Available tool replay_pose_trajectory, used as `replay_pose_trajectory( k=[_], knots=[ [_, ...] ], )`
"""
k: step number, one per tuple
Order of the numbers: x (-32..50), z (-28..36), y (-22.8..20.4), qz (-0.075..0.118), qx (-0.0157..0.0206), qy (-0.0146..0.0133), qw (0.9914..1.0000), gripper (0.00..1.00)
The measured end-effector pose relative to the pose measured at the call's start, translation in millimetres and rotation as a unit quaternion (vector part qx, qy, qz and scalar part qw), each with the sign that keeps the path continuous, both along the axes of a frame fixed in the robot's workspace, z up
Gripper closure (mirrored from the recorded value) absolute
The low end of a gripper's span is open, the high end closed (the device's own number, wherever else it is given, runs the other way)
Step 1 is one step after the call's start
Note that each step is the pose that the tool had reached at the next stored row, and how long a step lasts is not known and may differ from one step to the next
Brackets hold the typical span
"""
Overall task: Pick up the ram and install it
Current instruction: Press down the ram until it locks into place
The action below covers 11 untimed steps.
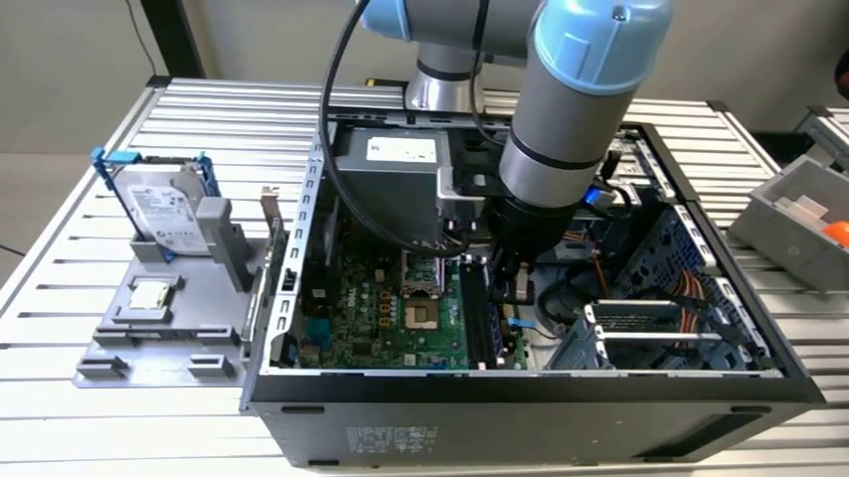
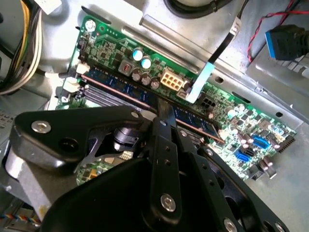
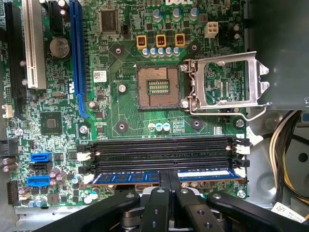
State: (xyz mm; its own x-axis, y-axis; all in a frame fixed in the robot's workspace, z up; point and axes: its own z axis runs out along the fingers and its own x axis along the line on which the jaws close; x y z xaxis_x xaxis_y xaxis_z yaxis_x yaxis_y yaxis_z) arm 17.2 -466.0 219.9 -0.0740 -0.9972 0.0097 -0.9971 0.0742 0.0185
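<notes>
The black gripper (image 3: 169, 186) is clamping its fingers together on the long blue-black ram stick (image 3: 130, 177), which is sitting in the green motherboard's (image 3: 120, 111) slot.

Arm (image 1: 564, 129) reaching straight down, end effector (image 3: 169, 181) fingers pinched close together

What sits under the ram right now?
The ram lies along a memory slot on the green motherboard, beside empty black slots. The gripper grips its middle. Whether it is fully seated is hidden.
</notes>
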Motion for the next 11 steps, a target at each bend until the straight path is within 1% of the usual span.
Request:
replay_pose_trajectory(
  k=[3, 6, 7, 9, 11],
  knots=[
    [0.0, -0.1, 0.0, 0.000, 0.0001, -0.0001, 1.00000, 1.00],
    [0.0, 1.9, 0.1, 0.000, 0.0007, 0.0000, 1.00000, 1.00],
    [0.0, 3.5, 0.3, 0.000, 0.0013, 0.0001, 1.00000, 1.00],
    [0.0, 8.9, 0.0, 0.000, 0.0002, 0.0009, 1.00000, 1.00],
    [0.0, 12.9, 0.1, 0.000, 0.0003, 0.0012, 1.00000, 1.00]
  ],
)
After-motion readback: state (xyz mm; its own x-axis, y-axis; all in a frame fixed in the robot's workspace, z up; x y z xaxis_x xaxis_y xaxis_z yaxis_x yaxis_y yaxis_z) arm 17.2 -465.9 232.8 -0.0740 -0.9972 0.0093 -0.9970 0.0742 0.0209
